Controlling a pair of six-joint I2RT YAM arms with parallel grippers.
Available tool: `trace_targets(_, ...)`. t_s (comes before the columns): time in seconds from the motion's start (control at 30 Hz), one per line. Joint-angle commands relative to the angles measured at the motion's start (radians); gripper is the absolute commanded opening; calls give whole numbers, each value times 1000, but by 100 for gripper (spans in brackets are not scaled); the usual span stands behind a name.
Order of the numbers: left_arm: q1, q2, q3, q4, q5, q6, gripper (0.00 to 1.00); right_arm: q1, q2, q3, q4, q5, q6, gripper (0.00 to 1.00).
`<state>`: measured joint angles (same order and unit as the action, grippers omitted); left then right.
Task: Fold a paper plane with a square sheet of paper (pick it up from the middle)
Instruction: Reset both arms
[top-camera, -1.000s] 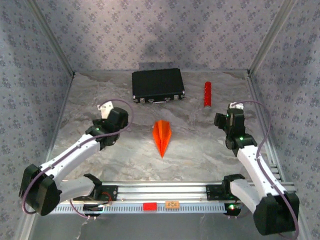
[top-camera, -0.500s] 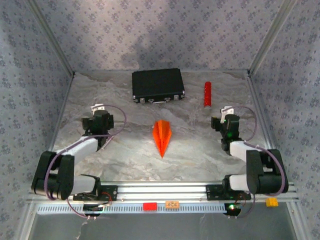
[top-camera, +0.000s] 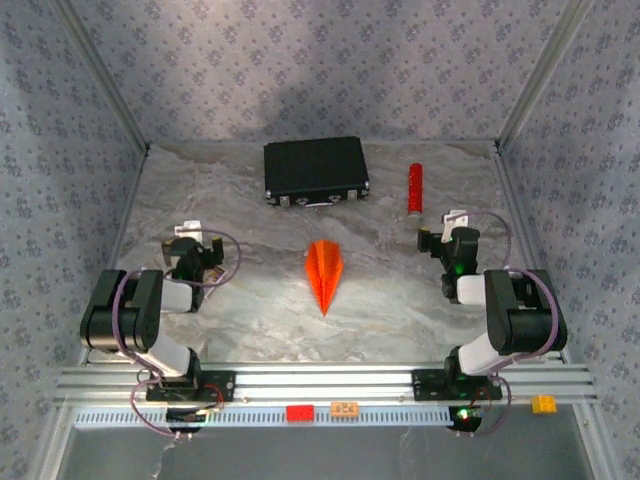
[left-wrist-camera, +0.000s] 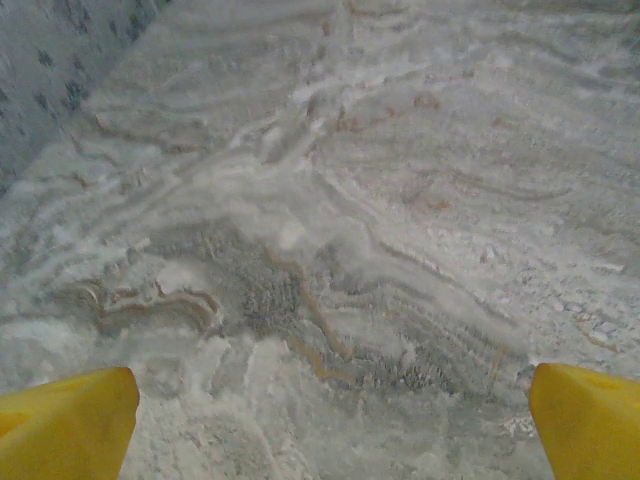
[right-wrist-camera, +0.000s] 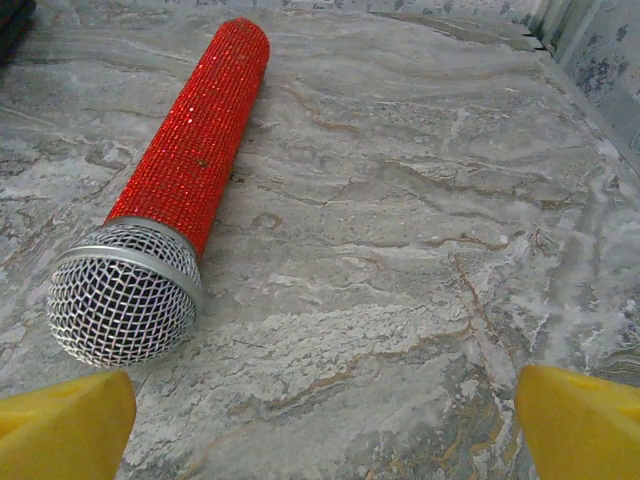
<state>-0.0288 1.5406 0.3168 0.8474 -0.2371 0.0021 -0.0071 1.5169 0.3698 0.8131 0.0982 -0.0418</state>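
1. My left gripper (left-wrist-camera: 325, 435) is spread wide, w/ one yellow fingertip (left-wrist-camera: 65, 425) at each lower corner of the wrist view. Nothing sits btw them but bare marbled table (left-wrist-camera: 330, 250).
2. My right gripper (right-wrist-camera: 320, 425) is also spread wide and empty. A red mic (right-wrist-camera: 185, 170) lies flat on the table just ahead of the finger at the view's left, mesh head toward me, touching neither finger.
3. The paper plane (top-camera: 324, 275) – a bright orange dart w/ a centre crease – lies flat mid-table, narrow tip toward the near edge. Neither gripper touches it.
4. Rel. to the plane, in the top view: the left gripper is well off to its left and the right gripper well off to its right, both roughly level w/ its wide end.
5. The black case (top-camera: 315, 171) lies flat and closed beyond the plane, by the far wall.
6. The red mic is beyond the plane and to its right – btw the right gripper and the far wall, well apart from the case.
7. Both arms (top-camera: 130, 315) are folded back on the near side of the plane, elbows close to the bases.
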Motion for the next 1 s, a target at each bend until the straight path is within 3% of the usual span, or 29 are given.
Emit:
trace_targets(0.0, 36, -6, 85, -11, 68, -67, 100, -2, 6, 18, 3, 22, 17, 99)
trace_targets(0.1, 29, -6, 87, -14, 58, -61, 100, -4, 5, 16, 3, 22, 18, 99)
trace_targets(0.2, 31, -6, 98, -40, 195, -12, 100, -4, 5, 15, 3, 21, 18, 99)
trace_targets(0.4, 39, -3, 93, -23, 127, -46, 100, -7, 5, 16, 1, 12, 19, 99)
trace_targets(0.97, 38, -6, 92, -24, 124, -45, 100, -7, 5, 19, -2, 11, 19, 99)
